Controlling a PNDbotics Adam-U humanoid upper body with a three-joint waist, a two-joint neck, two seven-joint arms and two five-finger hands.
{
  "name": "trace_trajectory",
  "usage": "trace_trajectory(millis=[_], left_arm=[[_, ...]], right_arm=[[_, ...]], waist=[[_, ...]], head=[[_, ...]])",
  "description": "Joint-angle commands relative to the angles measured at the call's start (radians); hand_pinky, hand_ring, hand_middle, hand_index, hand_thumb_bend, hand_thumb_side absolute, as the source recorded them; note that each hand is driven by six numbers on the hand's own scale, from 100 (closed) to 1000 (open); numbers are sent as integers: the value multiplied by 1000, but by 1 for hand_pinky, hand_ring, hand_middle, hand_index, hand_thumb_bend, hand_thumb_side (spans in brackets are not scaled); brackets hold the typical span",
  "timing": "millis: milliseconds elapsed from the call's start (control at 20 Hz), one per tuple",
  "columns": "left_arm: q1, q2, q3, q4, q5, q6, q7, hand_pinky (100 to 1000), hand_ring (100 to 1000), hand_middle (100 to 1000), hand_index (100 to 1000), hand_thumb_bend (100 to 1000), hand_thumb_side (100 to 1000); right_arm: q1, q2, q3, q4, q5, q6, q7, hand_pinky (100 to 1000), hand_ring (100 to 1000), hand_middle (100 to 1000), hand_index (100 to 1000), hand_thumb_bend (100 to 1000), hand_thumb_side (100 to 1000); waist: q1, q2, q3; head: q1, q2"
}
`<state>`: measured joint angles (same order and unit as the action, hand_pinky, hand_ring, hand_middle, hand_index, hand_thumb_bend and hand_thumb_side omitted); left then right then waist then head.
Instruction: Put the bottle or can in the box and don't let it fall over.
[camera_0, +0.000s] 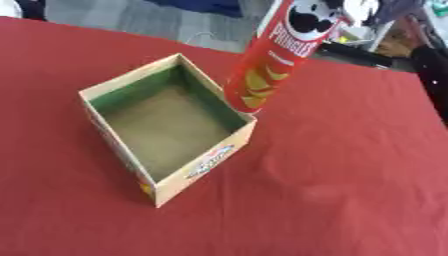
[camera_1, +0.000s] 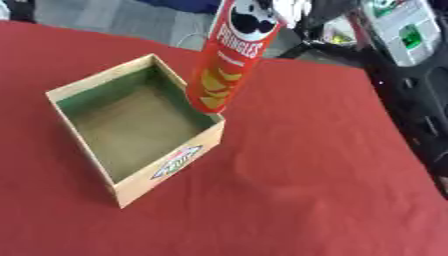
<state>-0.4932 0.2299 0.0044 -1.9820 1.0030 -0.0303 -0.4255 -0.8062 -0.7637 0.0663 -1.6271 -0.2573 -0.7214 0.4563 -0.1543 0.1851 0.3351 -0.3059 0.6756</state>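
a red pringles can (camera_0: 278, 55) hangs tilted above the bench (camera_0: 350, 175), its top leaning toward the far right and running out of the upper edge of both views. its lower end sits just over the box's (camera_0: 122, 86) right-hand corner, at or just above the rim; whether it touches the cardboard cannot be told. the can is not inside the box.

the box is an open cardboard tray with a green inner wall and a plain brown floor, standing flat on the red cloth (camera_1: 306, 200) that covers the bench, toward the bench's left side and turned so one corner points at the near edge. a printed logo (camera_0: 210, 161) shows on its near right wall. nothing lies inside it.

what holds the can is partly cut off by the top of the frames. dark and pale blurred shapes show beside the can's top near the upper edge; it is the right hand that has the can, its fingers closed on it.

beyond the bench's far edge there is grey floor (camera_0: 131, 20) and dark equipment (camera_1: 411, 75) at the far right.
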Motion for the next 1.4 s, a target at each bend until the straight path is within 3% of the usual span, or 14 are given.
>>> trace_trajectory(millis=[50, 150, 200, 350, 400, 550, 650, 900, 950, 1400], left_arm=[[-28, -11, 1, -18, 23, -20, 57, 684, 896, 890, 844, 277, 729], [-41, -20, -1, -18, 33, -30, 75, 693, 896, 892, 842, 291, 734], [-49, -24, -2, -18, 38, -38, 80, 701, 896, 900, 841, 364, 649], [-70, -30, -8, -18, 40, -71, 79, 725, 920, 898, 836, 498, 507], [-77, -32, -7, -18, 35, -88, 83, 773, 917, 893, 831, 589, 419], [-96, -34, -9, -18, 22, -146, 119, 804, 930, 886, 825, 706, 457], [-107, -34, -15, -18, 17, -172, 132, 870, 935, 885, 825, 718, 463], [-113, -34, -24, -18, 6, -194, 140, 870, 935, 885, 825, 718, 463], [-120, -36, -22, -18, 7, -200, 143, 898, 929, 876, 820, 728, 460], [-140, -38, -36, -18, 18, -211, 133, 867, 924, 871, 816, 728, 467]], right_arm=[[-32, 2, 4, 23, 20, -104, 88, 114, 363, 387, 426, 297, 100], [-40, 20, 14, 46, 40, -118, 89, 114, 364, 387, 427, 287, 100], [-44, 29, 19, 57, 50, -127, 89, 113, 364, 388, 428, 275, 100], [-56, 53, 35, 91, 74, -154, 86, 112, 362, 389, 430, 233, 100], [-59, 58, 39, 100, 77, -160, 85, 112, 360, 389, 431, 211, 100], [-65, 67, 45, 127, 87, -177, 86, 110, 361, 388, 430, 189, 100], [-67, 78, 52, 139, 101, -183, 91, 108, 364, 389, 431, 172, 100], [-69, 88, 58, 145, 120, -186, 90, 108, 364, 389, 431, 172, 100], [-64, 95, 63, 151, 124, -186, 93, 123, 368, 396, 448, 100, 100], [-55, 133, 95, 159, 166, -186, 151, 247, 458, 484, 556, 100, 100]], waist=[[4, -25, 8], [-1, -23, 20], [-4, -21, 27], [-11, -16, 48], [-14, -13, 55], [-22, -8, 73], [-26, -3, 82], [-27, -1, 86], [-32, 3, 93], [-41, 16, 110]], head=[[-34, 6], [-52, 11], [-60, 11], [-81, 13], [-88, 14], [-106, 16], [-117, 17], [-122, 18], [-136, 20], [-160, 12]])
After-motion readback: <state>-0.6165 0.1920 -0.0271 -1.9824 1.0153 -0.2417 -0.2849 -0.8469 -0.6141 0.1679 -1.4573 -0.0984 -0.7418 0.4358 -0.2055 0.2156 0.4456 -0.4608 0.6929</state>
